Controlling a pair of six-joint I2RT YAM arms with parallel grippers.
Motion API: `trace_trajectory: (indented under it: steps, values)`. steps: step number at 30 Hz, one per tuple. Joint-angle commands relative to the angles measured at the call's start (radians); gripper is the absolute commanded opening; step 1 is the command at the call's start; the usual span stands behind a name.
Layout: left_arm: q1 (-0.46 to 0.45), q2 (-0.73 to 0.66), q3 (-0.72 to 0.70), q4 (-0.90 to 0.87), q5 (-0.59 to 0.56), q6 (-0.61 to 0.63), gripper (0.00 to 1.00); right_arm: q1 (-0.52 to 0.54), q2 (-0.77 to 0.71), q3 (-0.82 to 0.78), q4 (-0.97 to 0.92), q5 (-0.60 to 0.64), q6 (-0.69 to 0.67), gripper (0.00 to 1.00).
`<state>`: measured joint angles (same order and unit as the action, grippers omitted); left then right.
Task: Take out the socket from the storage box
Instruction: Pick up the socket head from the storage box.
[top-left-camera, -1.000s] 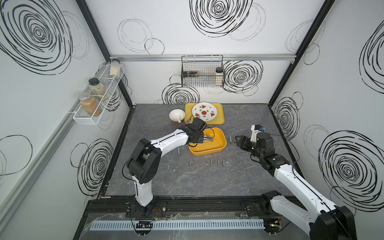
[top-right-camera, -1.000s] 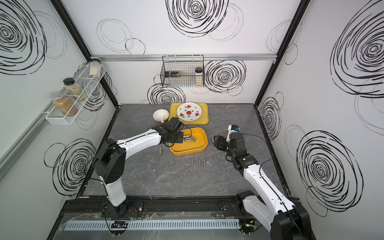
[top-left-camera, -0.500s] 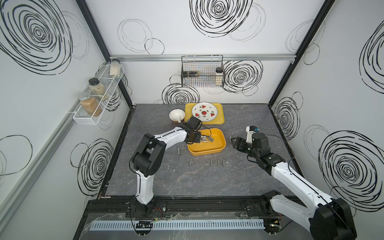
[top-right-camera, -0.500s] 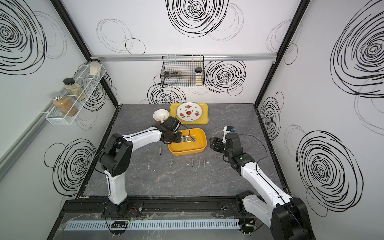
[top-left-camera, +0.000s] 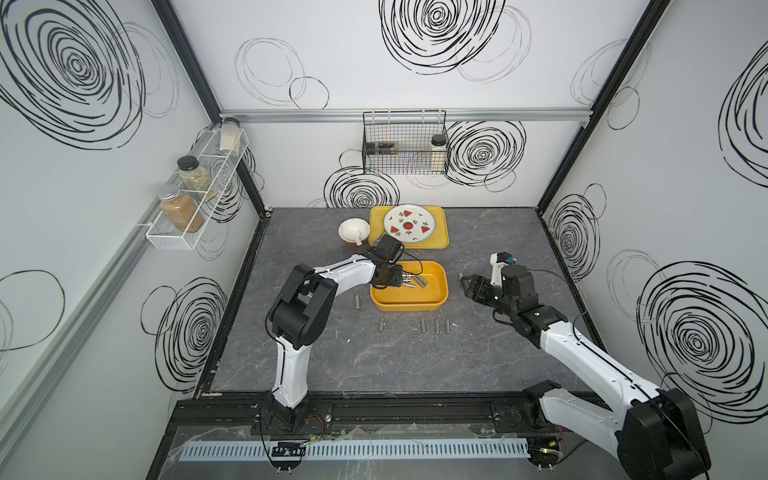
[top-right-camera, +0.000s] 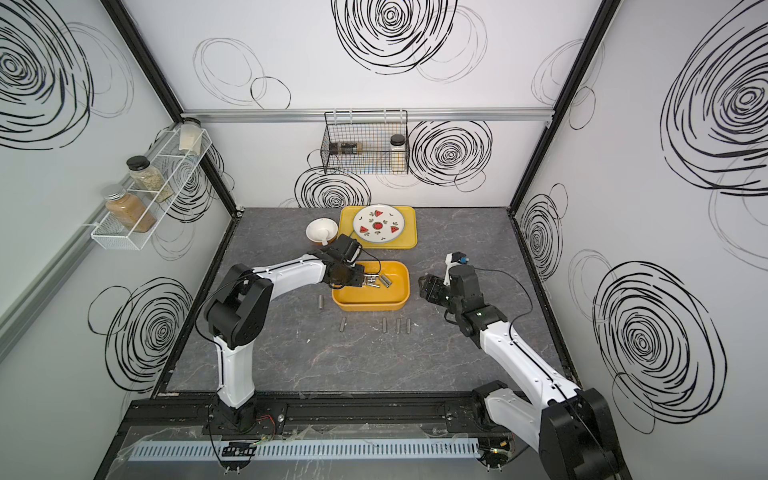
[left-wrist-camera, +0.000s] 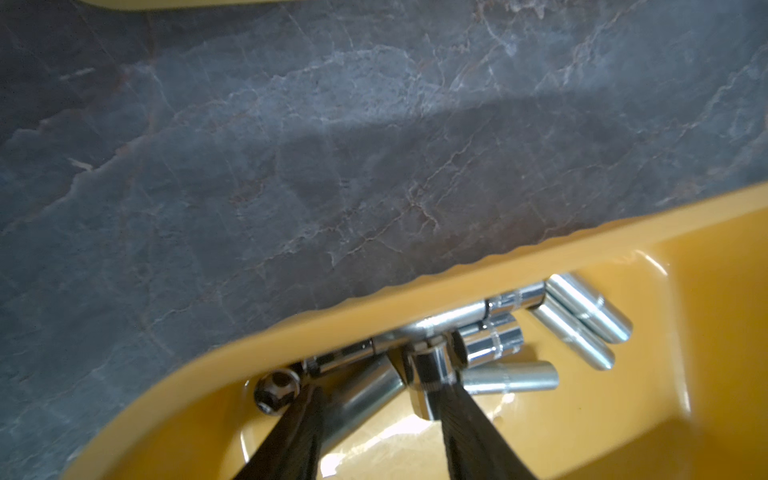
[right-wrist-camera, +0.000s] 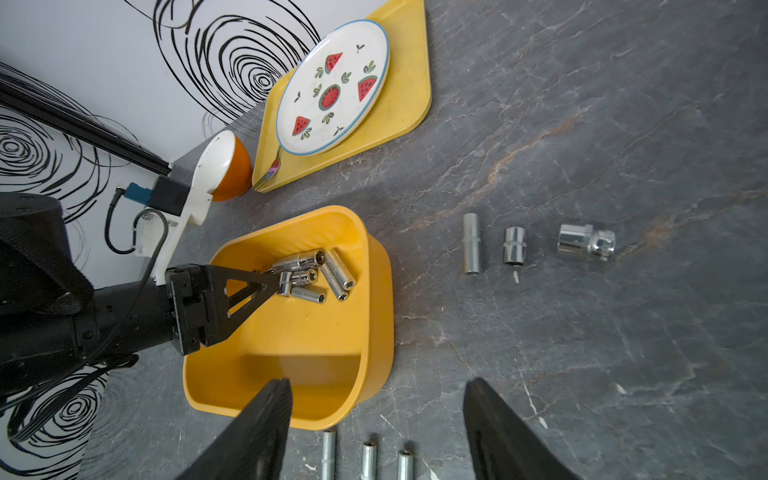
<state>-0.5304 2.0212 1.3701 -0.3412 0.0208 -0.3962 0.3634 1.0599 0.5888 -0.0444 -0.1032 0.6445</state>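
My left gripper (left-wrist-camera: 378, 386) is down in the box (top-left-camera: 409, 308). Tips are at the sockets (top-left-camera: 409, 280) piled against its 11 o'clock wall, tight under the rim. Jaws half-narrowed, straddling a short socket (left-wrist-camera: 428, 384); can't tell if it's gripped. Right gripper (top-left-camera: 468, 286) is spread wide, holding nothing, at the box's 3 o'clock. Row of loose sockets (top-left-camera: 435, 325) at 6 o'clock, open table (top-left-camera: 374, 365) beyond.

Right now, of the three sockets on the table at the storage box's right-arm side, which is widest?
The stubby chrome socket farthest from the storage box; the long socket and the short socket beside it are much slimmer.
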Motion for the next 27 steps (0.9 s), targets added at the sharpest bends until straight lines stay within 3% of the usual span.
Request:
trace_trajectory:
  steps: [1, 14, 27]
  values:
    - [-0.009, 0.044, -0.004, -0.018, -0.015, -0.01, 0.53, 0.004, 0.014, 0.016, -0.003, -0.003, 0.01, 0.7]
    - [-0.057, 0.022, -0.018, -0.056, -0.06, -0.068, 0.49, 0.004, 0.01, 0.017, -0.007, 0.002, 0.008, 0.7]
    - [-0.057, -0.03, -0.046, -0.05, -0.08, -0.097, 0.55, 0.005, 0.012, 0.018, -0.006, 0.002, 0.005, 0.7]
